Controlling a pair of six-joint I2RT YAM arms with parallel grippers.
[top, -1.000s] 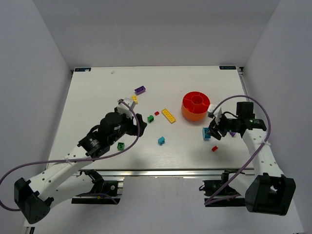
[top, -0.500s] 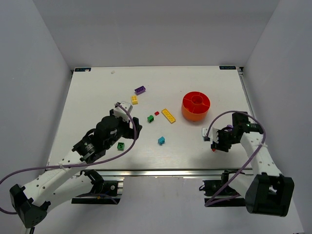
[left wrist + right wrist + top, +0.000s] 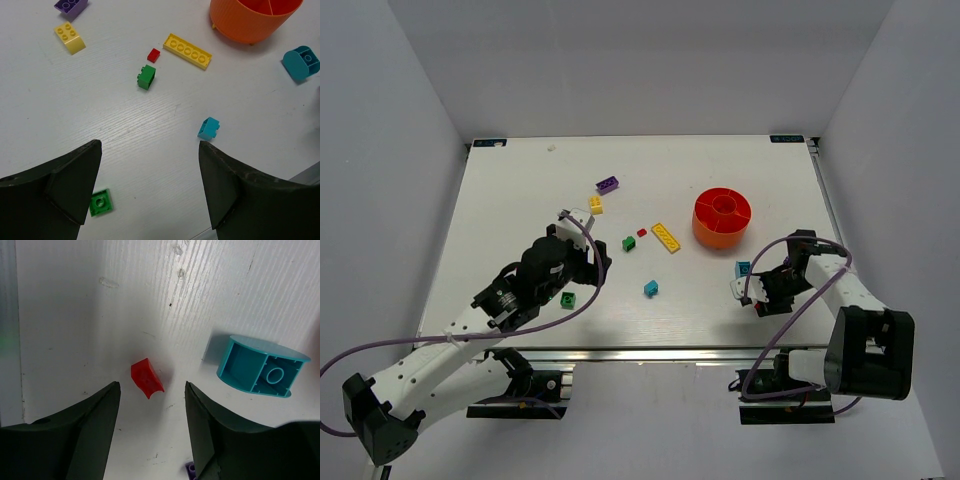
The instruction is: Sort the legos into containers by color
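Biggest thing first: the orange bowl (image 3: 250, 20) sits far ahead of the left gripper (image 3: 149, 165) and off to the right in its wrist view. It's rigid plastic with dividers and probably light enough to skid if bumped, so drop bricks in from above.

Next is the long yellow plate (image 3: 187, 51), ahead of that gripper and short of the bowl. It's flat and thin, so I'd pinch it across the narrow width. The teal rounded brick (image 3: 262, 367) lies on its side just right of the right gripper (image 3: 152, 390), hollow underside showing. It's hard and slick, so grab the flat faces, not the curve.

The green brick (image 3: 146, 77) and small teal brick (image 3: 208, 128) are ahead of the left gripper's wide-open, empty jaws. The flat green piece (image 3: 101, 202) is right by its left finger.

Smallest is the red piece (image 3: 147, 378), lying on the table (image 3: 75, 300) just ahead of the gap between the right gripper's fingers. Those jaws are spread, holding nothing. It's tiny, light and stiff, and looks likely to squirt out, so close on it squarely and low.
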